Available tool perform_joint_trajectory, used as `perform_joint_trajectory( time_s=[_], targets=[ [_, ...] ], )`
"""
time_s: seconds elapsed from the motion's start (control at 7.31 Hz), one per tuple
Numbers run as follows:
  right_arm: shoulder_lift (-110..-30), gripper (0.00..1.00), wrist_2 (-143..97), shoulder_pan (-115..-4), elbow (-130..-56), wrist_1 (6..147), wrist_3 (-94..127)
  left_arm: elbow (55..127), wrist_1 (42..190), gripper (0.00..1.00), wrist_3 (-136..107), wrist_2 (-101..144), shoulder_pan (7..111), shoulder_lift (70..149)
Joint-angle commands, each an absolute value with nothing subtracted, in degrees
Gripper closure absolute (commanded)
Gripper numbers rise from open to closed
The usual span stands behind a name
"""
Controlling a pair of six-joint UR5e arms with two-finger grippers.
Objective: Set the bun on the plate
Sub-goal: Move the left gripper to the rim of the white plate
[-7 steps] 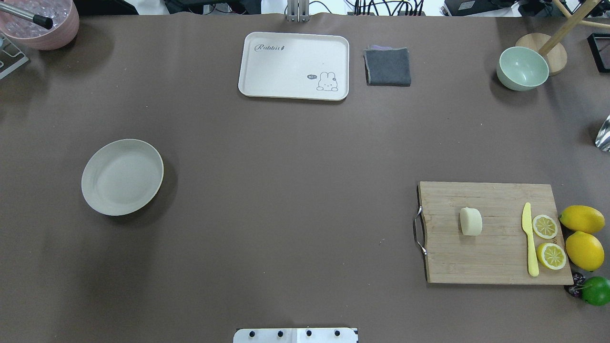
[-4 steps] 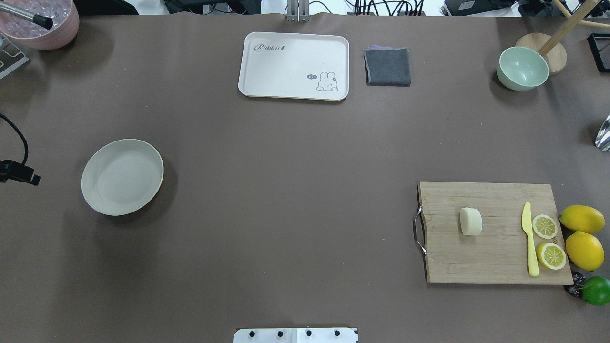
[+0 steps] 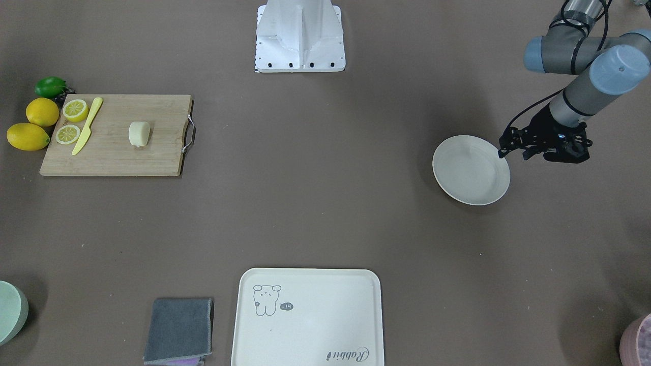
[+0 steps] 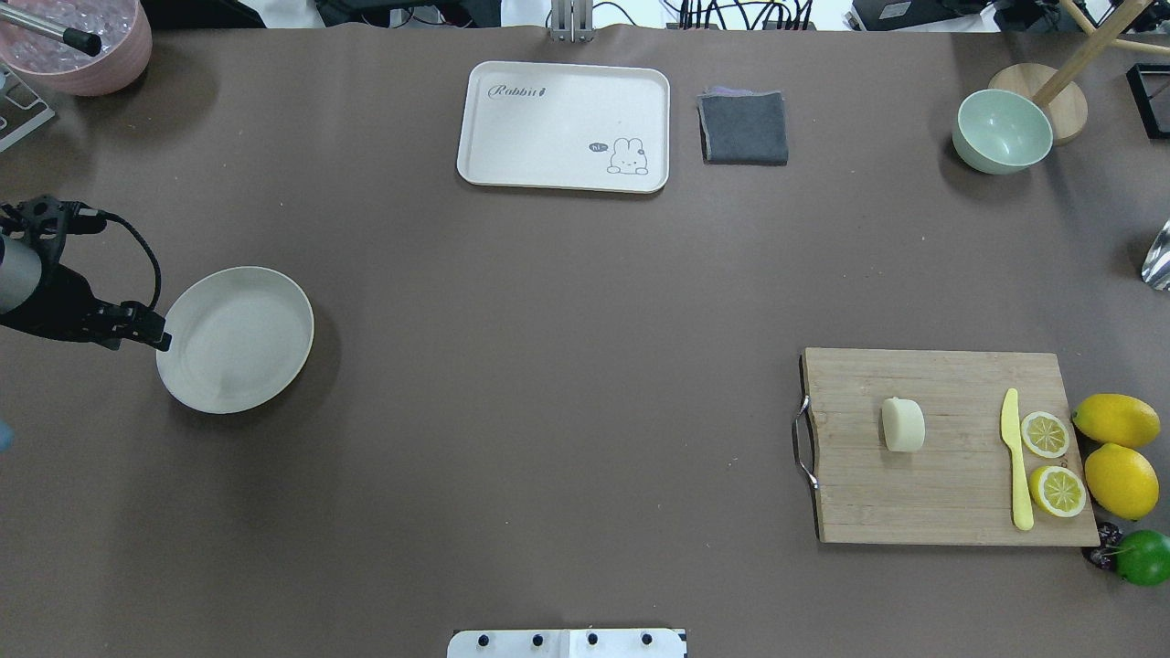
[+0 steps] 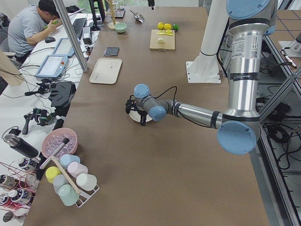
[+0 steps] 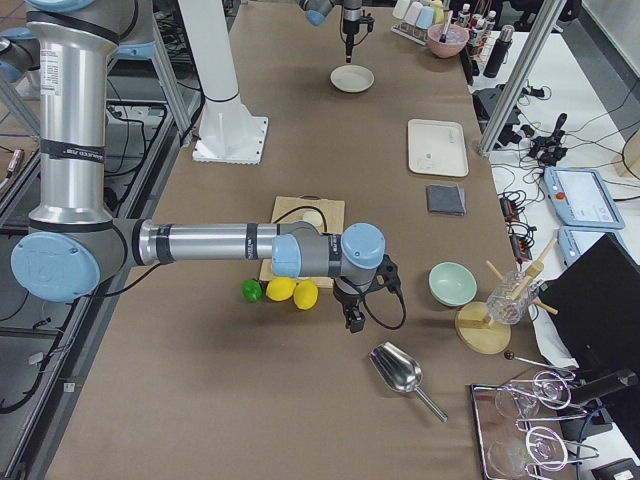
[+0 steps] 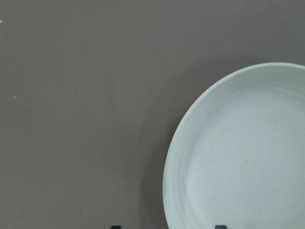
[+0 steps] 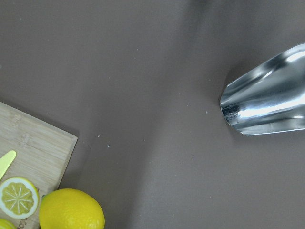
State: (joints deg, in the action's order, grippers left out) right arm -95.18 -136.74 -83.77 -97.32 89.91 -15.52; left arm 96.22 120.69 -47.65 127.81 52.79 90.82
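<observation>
The bun (image 4: 903, 425) (image 3: 139, 133), a small pale cream lump, lies on a wooden cutting board (image 4: 914, 493) at the right of the table. Far to the left stands the plate (image 4: 235, 339) (image 3: 470, 170) (image 7: 248, 157), round, off-white, with nothing on it. My left gripper (image 4: 146, 334) (image 3: 511, 147) hangs at the plate's outer rim. Its fingertips show apart at the bottom of the left wrist view, open, holding nothing. My right gripper (image 6: 352, 318) shows in the exterior right view, beyond the lemons, and at the top edge of the left view. It is open.
On the board lie a yellow knife (image 4: 1015, 457) and two lemon halves (image 4: 1045, 434); two lemons (image 4: 1120, 480) and a lime (image 4: 1143, 557) sit beside it. A cream tray (image 4: 564, 126), grey cloth (image 4: 744, 128), green bowl (image 4: 1002, 132) and metal scoop (image 8: 267, 100) lie farther off.
My left arm has come in from the left edge and moved right to the plate's rim. The bun and the plate have not moved.
</observation>
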Motion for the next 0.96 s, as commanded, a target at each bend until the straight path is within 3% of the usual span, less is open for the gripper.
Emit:
perform_joint_trajectory(
  time_s=[0.0,0.14,0.27,0.41,0.55,0.82],
  targets=[
    [-95.3,0.00,-136.8,-83.8,-97.6,89.9,-14.9,91.7,125.1,0.31,-48.0,127.8,52.5,91.8],
    [-94.9,0.00,-137.2,-83.8,-97.6,89.9,-14.2,91.5,125.3,0.38,-48.5,127.8,52.4,91.9],
    [-94.7,0.00,-138.4,-83.7,-99.0,89.9,-10.2,91.8,125.3,0.55,-50.7,127.9,52.4,92.5],
    [-94.7,0.01,-138.9,-82.0,-101.4,89.9,-6.3,92.2,125.4,0.83,-53.0,127.8,52.2,93.0],
    [-94.6,0.01,-139.0,-80.3,-102.4,89.9,-4.2,91.8,126.6,1.00,-53.3,127.8,51.5,93.0],
    [-94.5,0.01,-139.0,-76.0,-105.4,89.9,2.2,91.2,126.6,1.00,-53.3,127.7,51.2,92.9]
  ],
)
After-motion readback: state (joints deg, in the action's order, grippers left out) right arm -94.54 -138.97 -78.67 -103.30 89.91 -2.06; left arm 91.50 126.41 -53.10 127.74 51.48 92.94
